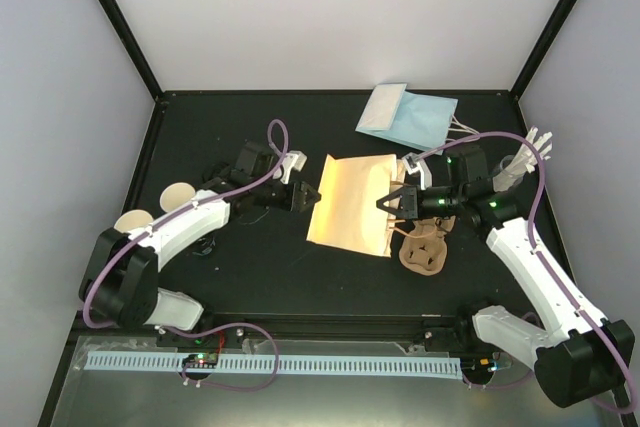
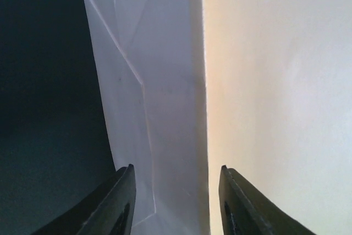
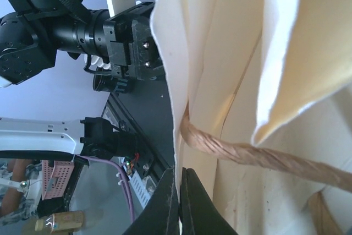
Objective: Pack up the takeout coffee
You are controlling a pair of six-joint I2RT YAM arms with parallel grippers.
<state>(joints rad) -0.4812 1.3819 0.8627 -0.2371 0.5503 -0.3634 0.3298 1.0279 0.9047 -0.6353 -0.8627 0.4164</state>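
Currently, a black worktop (image 1: 250, 267) is seen from above, with both arms reached in over it. A tan bag (image 1: 355, 202) is placed mid-worktop between the two arms, broad face turned up to the top camera. A blue pouch (image 1: 405, 115) is laid flat behind the bag, near the back edge. A pulp carrier (image 1: 425, 247) is set just beside the bag's near right corner, under the right arm. Lidless cups (image 1: 180, 194) are placed at far left, well apart from the bag. The right pincer (image 1: 395, 205) is closed together, clamped on the bag's rim at its right side. A twisted paper handle (image 3: 247, 155) is seen just past its fingers. The left pincer (image 1: 300, 195) is at the bag's left edge. Its fingers (image 2: 124, 202) are apart with the bag's side fold between them. Whether that fold is pinched cannot be told. The coffee cups can be located in the top view.
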